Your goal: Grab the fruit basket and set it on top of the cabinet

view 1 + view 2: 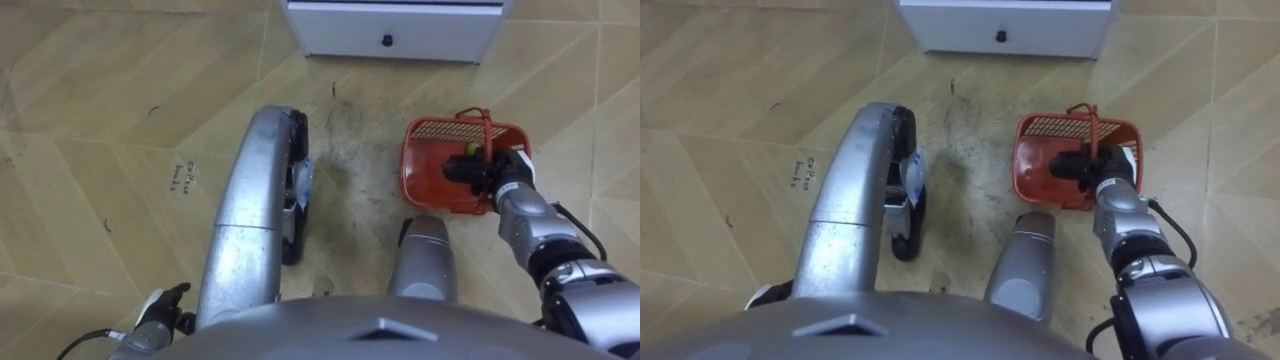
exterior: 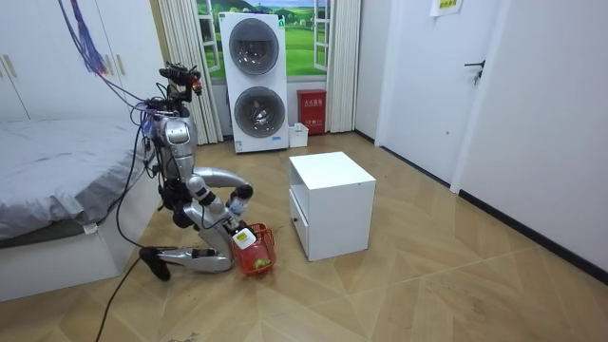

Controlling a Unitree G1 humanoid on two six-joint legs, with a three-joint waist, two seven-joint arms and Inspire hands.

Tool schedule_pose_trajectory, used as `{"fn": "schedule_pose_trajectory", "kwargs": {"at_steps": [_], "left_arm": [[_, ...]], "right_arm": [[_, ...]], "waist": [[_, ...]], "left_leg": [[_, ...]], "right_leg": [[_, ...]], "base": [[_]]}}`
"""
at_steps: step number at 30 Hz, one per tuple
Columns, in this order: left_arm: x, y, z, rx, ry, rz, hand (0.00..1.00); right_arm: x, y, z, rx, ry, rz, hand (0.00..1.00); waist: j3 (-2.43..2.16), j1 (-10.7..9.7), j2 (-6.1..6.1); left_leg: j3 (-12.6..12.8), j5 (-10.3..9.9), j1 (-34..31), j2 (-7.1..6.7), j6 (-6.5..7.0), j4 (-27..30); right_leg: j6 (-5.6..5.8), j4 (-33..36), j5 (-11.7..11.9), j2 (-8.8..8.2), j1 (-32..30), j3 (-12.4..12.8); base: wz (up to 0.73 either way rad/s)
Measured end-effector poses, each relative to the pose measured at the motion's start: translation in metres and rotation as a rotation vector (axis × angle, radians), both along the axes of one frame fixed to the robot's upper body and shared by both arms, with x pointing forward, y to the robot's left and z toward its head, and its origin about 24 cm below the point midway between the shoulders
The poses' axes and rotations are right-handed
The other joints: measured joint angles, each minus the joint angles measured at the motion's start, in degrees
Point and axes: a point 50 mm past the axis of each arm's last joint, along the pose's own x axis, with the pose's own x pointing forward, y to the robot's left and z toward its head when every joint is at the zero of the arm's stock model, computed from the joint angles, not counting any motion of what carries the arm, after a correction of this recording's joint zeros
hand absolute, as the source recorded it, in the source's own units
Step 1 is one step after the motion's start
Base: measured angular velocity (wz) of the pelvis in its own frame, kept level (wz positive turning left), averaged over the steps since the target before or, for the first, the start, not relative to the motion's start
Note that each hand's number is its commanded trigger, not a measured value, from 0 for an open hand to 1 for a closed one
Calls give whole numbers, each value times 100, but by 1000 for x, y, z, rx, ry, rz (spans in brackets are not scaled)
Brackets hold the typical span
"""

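Right now my right hand point(image 1: 470, 168) sits inside the red fruit basket point(image 1: 412, 178) on the floor point(image 1: 100, 120) by the white cabinet point(image 1: 400, 30); whether it grips the handle point(image 1: 487, 125), I cannot tell. Left hand point(image 1: 150, 325) hangs low.

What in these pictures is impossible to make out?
- Contents of the red plastic mesh basket: the robot's right hand partly covers them in the eye views, and they are too small in the room view.
- White cabinet: cut off by the eye views' top edge.
- Left hand: low in the left eye view, but its fingers are hidden in the right eye view.
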Motion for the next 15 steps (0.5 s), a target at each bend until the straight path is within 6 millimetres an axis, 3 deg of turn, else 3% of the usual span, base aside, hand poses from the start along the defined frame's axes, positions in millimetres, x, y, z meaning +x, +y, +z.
{"fn": "schedule_pose_trajectory", "kwargs": {"at_steps": [3,8,10,13,14,15], "left_arm": [[4,-2,0,-9,-22,6,0],[12,-2,2,-18,-62,8,0],[17,0,3,-14,-74,14,0],[34,5,6,-2,-116,26,0],[39,6,6,1,-125,29,0],[42,6,7,0,-133,33,0]], "right_arm": [[12,5,10,-4,-60,36,100],[23,13,21,-58,-120,131,100],[24,16,24,-90,-139,177,100],[26,23,26,-120,-145,238,100],[27,25,28,-116,-159,247,100],[28,26,30,-114,-175,251,100]], "waist": [[32,-112,-67],[40,-239,-160],[16,-309,-187],[-1,-380,-295],[-38,-424,-349],[-41,-429,-350]], "left_leg": [[-17,0,8,-15,0,15],[-50,-8,26,-28,21,233],[-43,-80,35,-108,140,282],[-143,-103,173,-142,168,450],[-157,-136,262,-226,228,460],[-171,-137,301,-254,230,464]], "right_leg": [[0,-2,0,10,2,31],[11,-104,7,102,179,77],[40,-174,20,57,252,77],[49,-356,10,53,456,96],[59,-477,-14,67,576,137],[41,-543,-22,99,643,149]], "base": [[-4],[-13],[0],[-10],[-8],[-10]]}}
